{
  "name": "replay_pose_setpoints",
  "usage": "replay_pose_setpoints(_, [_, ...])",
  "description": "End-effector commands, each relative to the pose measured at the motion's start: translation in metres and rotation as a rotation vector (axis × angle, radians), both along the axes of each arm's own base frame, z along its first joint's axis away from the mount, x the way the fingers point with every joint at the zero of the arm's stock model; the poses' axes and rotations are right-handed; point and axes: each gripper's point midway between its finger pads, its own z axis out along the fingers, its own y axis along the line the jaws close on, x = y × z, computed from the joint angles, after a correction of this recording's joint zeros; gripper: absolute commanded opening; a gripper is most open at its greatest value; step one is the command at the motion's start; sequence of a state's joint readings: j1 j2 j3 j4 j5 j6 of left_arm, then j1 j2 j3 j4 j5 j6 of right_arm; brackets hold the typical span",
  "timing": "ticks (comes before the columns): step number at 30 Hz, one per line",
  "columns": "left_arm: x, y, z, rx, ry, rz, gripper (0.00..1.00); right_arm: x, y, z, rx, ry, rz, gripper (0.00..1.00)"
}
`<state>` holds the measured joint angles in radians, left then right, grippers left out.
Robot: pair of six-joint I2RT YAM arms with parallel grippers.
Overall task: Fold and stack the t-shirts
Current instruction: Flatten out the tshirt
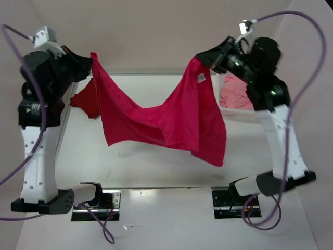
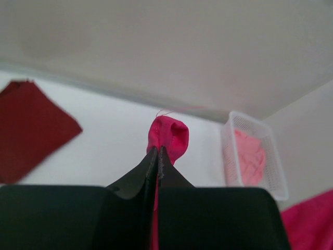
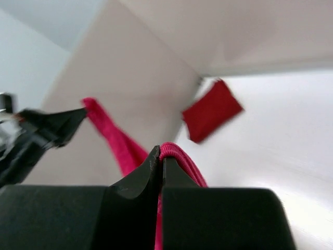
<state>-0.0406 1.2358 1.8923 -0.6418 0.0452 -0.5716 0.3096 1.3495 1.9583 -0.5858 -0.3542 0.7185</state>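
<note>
Your crimson t-shirt (image 1: 166,122) hangs stretched between both pincers, sagging above the counter (image 1: 156,172). The left pincer (image 1: 91,58) is clamped on one end and the right pincer (image 1: 202,61) on the other. The dark red t-shirt (image 1: 87,101) lies folded below your left pincer. The salmon pink t-shirt (image 1: 235,95) sits in the basket (image 2: 277,169) beside the right pincer.

The air over the white counter (image 1: 156,172) is barred by a sagging bright crimson cloth t-shirt (image 1: 166,122). The counter's far left is taken by a folded dark red cloth t-shirt (image 1: 86,101), its far right by a white perforated plastic basket (image 2: 227,156); the near strip is left bare.
</note>
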Motion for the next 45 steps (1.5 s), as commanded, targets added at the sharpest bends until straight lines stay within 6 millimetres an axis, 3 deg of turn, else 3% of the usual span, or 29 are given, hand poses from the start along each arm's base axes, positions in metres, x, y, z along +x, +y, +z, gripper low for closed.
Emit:
replay_pose_setpoints(1, [0.052, 0.001, -0.083, 0.034, 0.173, 0.004, 0.02, 0.082, 0.007, -0.079, -0.077, 0.142, -0.043, 0.00])
replay_pose_setpoints(3, [0.083, -0.001, -0.131, 0.010, 0.258, 0.008, 0.02, 0.116, 0.010, -0.119, -0.122, 0.212, -0.058, 0.00])
replay_pose_setpoints(4, [0.094, -0.002, -0.155, 0.012, 0.304, 0.008, 0.02, 0.144, 0.017, -0.162, -0.157, 0.291, -0.054, 0.00])
replay_pose_setpoints(5, [0.107, -0.002, -0.171, 0.001, 0.321, 0.010, 0.02, 0.159, 0.015, -0.182, -0.175, 0.325, -0.061, 0.00])
replay_pose_setpoints(6, [0.127, -0.003, -0.211, 0.004, 0.406, 0.011, 0.02, 0.172, 0.018, -0.199, -0.180, 0.342, -0.060, 0.00])
replay_pose_setpoints(7, [0.138, -0.002, -0.221, 0.000, 0.430, 0.026, 0.02, 0.200, 0.013, -0.229, -0.207, 0.386, -0.101, 0.00])
replay_pose_setpoints(8, [0.152, 0.000, -0.228, 0.003, 0.435, 0.038, 0.04, 0.212, 0.013, -0.240, -0.218, 0.406, -0.118, 0.01])
replay_pose_setpoints(9, [0.171, 0.004, -0.259, 0.016, 0.501, 0.067, 0.12, 0.220, 0.015, -0.246, -0.221, 0.417, -0.118, 0.07])
replay_pose_setpoints(10, [0.189, 0.007, -0.232, 0.042, 0.443, 0.074, 0.21, 0.227, 0.016, -0.227, -0.213, 0.391, -0.119, 0.22])
replay_pose_setpoints(11, [0.199, 0.010, -0.230, 0.062, 0.440, 0.083, 0.36, 0.237, 0.017, -0.240, -0.232, 0.408, -0.124, 0.31])
replay_pose_setpoints(12, [0.207, 0.012, -0.246, 0.083, 0.487, 0.089, 0.55, 0.240, 0.015, -0.233, -0.242, 0.393, -0.138, 0.38])
replay_pose_setpoints(13, [0.210, 0.018, -0.239, 0.095, 0.478, 0.093, 0.73, 0.238, 0.014, -0.214, -0.242, 0.363, -0.138, 0.46])
replay_pose_setpoints(14, [0.208, 0.018, -0.221, 0.103, 0.447, 0.092, 0.94, 0.234, 0.011, -0.205, -0.241, 0.353, -0.152, 0.47])
replay_pose_setpoints(15, [0.203, 0.024, -0.216, 0.109, 0.431, 0.099, 1.00, 0.229, 0.006, -0.194, -0.252, 0.326, -0.168, 0.49])
replay_pose_setpoints(16, [0.195, 0.025, -0.214, 0.110, 0.422, 0.108, 1.00, 0.220, 0.002, -0.216, -0.275, 0.386, -0.174, 0.49])
replay_pose_setpoints(17, [0.189, 0.033, -0.210, 0.063, 0.402, 0.120, 1.00, 0.214, 0.000, -0.214, -0.268, 0.366, -0.176, 0.49])
replay_pose_setpoints(18, [0.163, 0.029, -0.224, 0.046, 0.435, 0.105, 0.94, 0.188, 0.000, -0.186, -0.237, 0.316, -0.173, 0.48])
replay_pose_setpoints(19, [0.148, 0.027, -0.235, 0.028, 0.457, 0.101, 0.87, 0.169, -0.002, -0.238, -0.239, 0.440, -0.165, 0.41])
replay_pose_setpoints(20, [0.134, 0.020, -0.246, 0.002, 0.468, 0.071, 0.78, 0.154, 0.011, -0.241, -0.217, 0.420, -0.141, 0.20])
replay_pose_setpoints(21, [0.109, 0.015, -0.244, -0.041, 0.467, 0.064, 0.66, 0.126, 0.013, -0.224, -0.190, 0.386, -0.128, 0.11])
replay_pose_setpoints(22, [0.094, 0.016, -0.264, -0.077, 0.514, 0.072, 0.39, 0.101, 0.017, -0.274, -0.223, 0.486, -0.104, 0.03])
replay_pose_setpoints(23, [0.063, 0.014, -0.319, -0.119, 0.644, 0.077, 0.27, 0.077, 0.034, -0.287, -0.243, 0.510, -0.067, 0.00])
replay_pose_setpoints(24, [0.045, 0.008, -0.312, -0.193, 0.615, 0.064, 0.18, 0.062, 0.038, -0.298, -0.265, 0.526, -0.059, 0.00])
replay_pose_setpoints(27, [0.000, 0.015, -0.343, -0.236, 0.698, 0.138, 0.05, 0.012, 0.033, -0.330, -0.260, 0.593, -0.056, 0.00])
replay_pose_setpoints(29, [-0.018, 0.021, -0.355, -0.289, 0.750, 0.187, 0.05, -0.012, 0.022, -0.348, -0.240, 0.632, -0.068, 0.00])
replay_pose_setpoints(33, [-0.051, 0.031, -0.403, -0.413, 0.863, 0.307, 0.31, -0.048, 0.015, -0.387, -0.221, 0.737, -0.042, 0.11])
replay_pose_setpoints(35, [-0.068, 0.043, -0.427, -0.464, 0.907, 0.406, 0.48, -0.058, 0.017, -0.389, -0.179, 0.742, -0.020, 0.20])
replay_pose_setpoints(39, [-0.081, 0.058, -0.448, -0.487, 0.937, 0.513, 0.59, -0.082, 0.017, -0.423, -0.171, 0.831, 0.002, 0.31])
replay_pose_setpoints(45, [-0.104, 0.063, -0.469, -0.519, 0.984, 0.604, 0.64, -0.087, 0.015, -0.428, -0.156, 0.840, -0.004, 0.39])
